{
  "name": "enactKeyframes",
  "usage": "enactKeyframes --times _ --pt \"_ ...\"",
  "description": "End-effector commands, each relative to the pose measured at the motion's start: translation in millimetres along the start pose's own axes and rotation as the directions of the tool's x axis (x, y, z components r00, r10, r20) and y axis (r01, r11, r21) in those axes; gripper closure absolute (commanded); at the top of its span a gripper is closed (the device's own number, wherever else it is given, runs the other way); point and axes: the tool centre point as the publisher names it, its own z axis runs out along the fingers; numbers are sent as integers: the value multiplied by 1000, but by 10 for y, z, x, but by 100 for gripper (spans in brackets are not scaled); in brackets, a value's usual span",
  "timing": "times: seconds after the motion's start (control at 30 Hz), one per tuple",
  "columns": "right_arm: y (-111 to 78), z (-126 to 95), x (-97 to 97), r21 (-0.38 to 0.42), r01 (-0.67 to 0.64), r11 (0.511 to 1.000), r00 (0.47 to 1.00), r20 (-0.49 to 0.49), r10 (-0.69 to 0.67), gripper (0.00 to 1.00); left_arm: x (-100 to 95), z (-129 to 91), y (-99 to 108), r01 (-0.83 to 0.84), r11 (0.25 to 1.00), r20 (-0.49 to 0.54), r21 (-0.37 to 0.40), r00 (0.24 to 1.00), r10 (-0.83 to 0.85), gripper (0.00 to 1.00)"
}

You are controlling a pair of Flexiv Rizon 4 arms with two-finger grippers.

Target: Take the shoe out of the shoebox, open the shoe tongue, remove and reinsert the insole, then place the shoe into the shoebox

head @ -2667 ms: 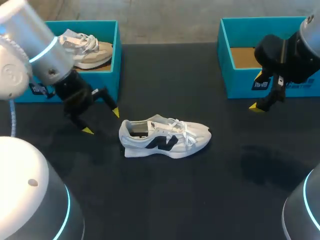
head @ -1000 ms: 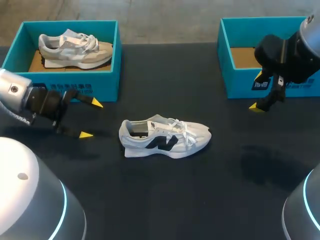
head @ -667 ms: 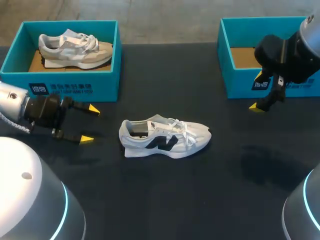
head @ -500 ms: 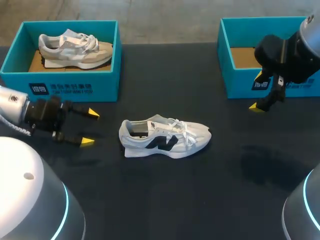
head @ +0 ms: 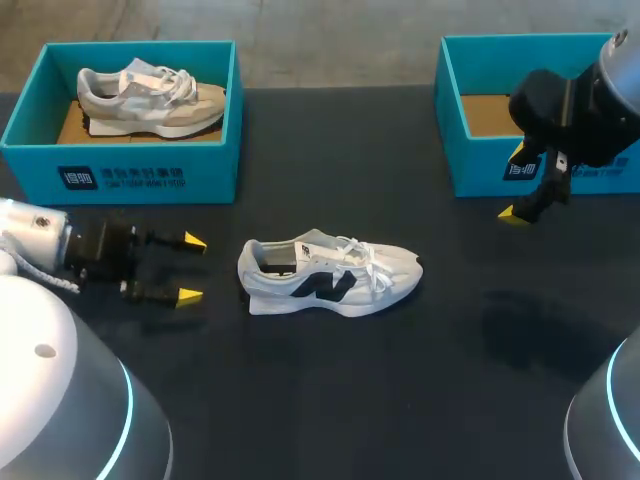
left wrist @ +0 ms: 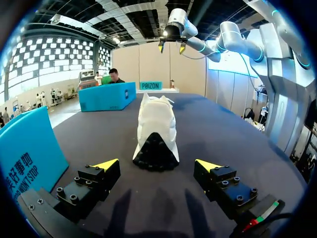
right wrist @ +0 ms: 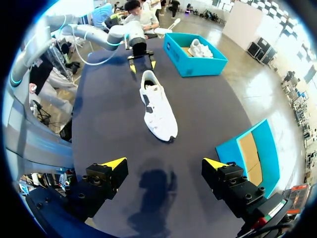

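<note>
A white sneaker (head: pixel 328 276) with a black side mark lies on its sole in the middle of the black table, heel toward my left arm. My left gripper (head: pixel 190 268) hangs low just off the heel, open, with nothing between its fingers. From the left wrist, the sneaker's black heel (left wrist: pixel 155 148) sits straight ahead of the left gripper (left wrist: pixel 156 164). My right gripper (head: pixel 520 185) is open and empty in front of the right shoebox (head: pixel 455 125), which shows only a cardboard floor. From the right wrist, the sneaker (right wrist: pixel 158 108) lies far ahead of the right gripper (right wrist: pixel 166 163).
A teal shoebox (head: pixel 222 118) at the back left holds a beige sneaker (head: pixel 150 98). In the right wrist view this box (right wrist: pixel 197 66) stands beyond the white sneaker, and the right shoebox (right wrist: pixel 255 153) is beside the right finger.
My left gripper has dropped lower and moved right toward the sneaker's heel, turning to point at it. The right arm and the sneaker have stayed put.
</note>
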Motion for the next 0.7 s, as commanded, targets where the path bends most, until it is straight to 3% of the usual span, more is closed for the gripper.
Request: enactKeyframes --times 0.03,0.7 --pt "9 16 -11 3 -1 1000 1000 -1 1 0 -33 160 90 16 1000 -1 12 1000 -16 0" --pt "9 16 -11 3 -1 1000 1000 -1 1 0 -36 567 35 36 998 21 58 999 -37 0"
